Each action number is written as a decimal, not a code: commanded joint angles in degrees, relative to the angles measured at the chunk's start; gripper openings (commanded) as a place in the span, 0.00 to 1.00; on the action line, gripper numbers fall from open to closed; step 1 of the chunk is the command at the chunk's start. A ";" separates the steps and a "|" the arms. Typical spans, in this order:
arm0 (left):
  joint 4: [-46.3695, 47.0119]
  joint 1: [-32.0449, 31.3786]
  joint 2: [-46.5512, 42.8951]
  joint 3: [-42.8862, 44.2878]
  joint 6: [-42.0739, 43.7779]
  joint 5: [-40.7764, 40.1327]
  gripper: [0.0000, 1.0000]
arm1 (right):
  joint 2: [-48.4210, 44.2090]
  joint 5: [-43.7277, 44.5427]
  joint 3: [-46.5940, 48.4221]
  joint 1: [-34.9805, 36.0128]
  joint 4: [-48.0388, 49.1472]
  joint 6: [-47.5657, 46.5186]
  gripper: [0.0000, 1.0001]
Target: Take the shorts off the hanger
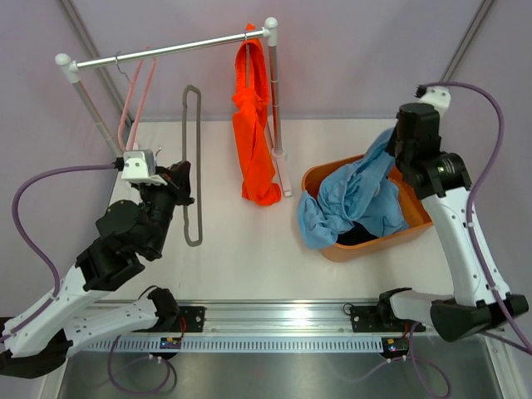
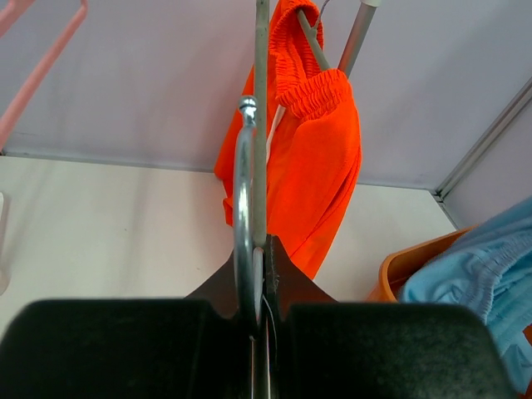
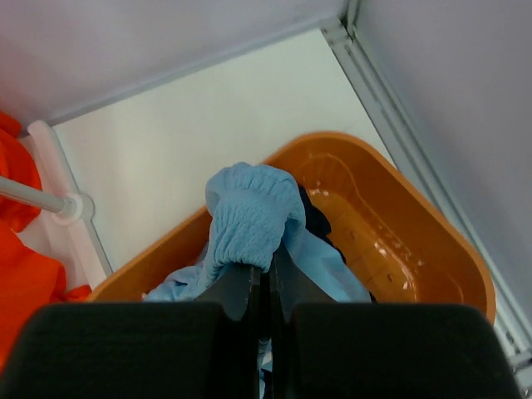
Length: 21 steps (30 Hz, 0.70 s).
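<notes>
- The left end effector [image 2: 262,253] is clamped on the hook of a bare grey plastic hanger [image 1: 193,158].
- The right end effector [image 3: 268,270] pinches the waistband of the light blue fabric shorts [image 3: 245,216] over the orange plastic tub [image 3: 399,224].
- The bright orange fabric shorts [image 1: 253,141] hang from the metal rail [image 1: 166,50].
- The dark navy shorts [image 1: 359,237] lie in the tub under the blue pair.

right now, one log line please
left gripper shut on grey hanger | right gripper shut on light blue shorts over orange tub | orange shorts hanging from rail
</notes>
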 commanded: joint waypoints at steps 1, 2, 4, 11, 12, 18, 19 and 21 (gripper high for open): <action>2.07 0.11 -0.61 -0.58 -0.96 0.49 0.00 | -8.47 -8.70 -8.59 -10.07 5.25 7.55 0.00; 1.81 0.11 -0.52 -0.50 -1.05 0.49 0.00 | -9.44 -10.29 -10.44 -12.29 5.52 8.52 0.00; 0.93 0.11 -0.17 -0.06 -1.23 0.23 0.00 | -11.11 -13.63 -14.23 -16.95 5.79 8.96 0.00; -1.27 0.11 0.27 0.91 -2.02 -0.65 0.00 | -11.99 -28.21 -20.91 -19.35 9.74 10.54 0.00; -1.53 0.11 0.44 1.26 -2.11 -0.74 0.00 | -12.26 -32.15 -23.09 -19.35 10.70 10.81 0.00; -7.51 0.11 3.69 4.86 -4.65 -1.80 0.00 | -12.17 -35.70 -29.09 -17.24 12.12 10.20 0.11; -10.73 0.11 4.39 7.21 -5.18 -1.71 0.00 | -12.26 -35.62 -29.44 -16.89 12.21 10.02 0.16; -14.61 0.11 7.29 10.12 -7.02 -1.36 0.00 | -12.08 -34.83 -29.18 -16.54 11.42 9.14 0.35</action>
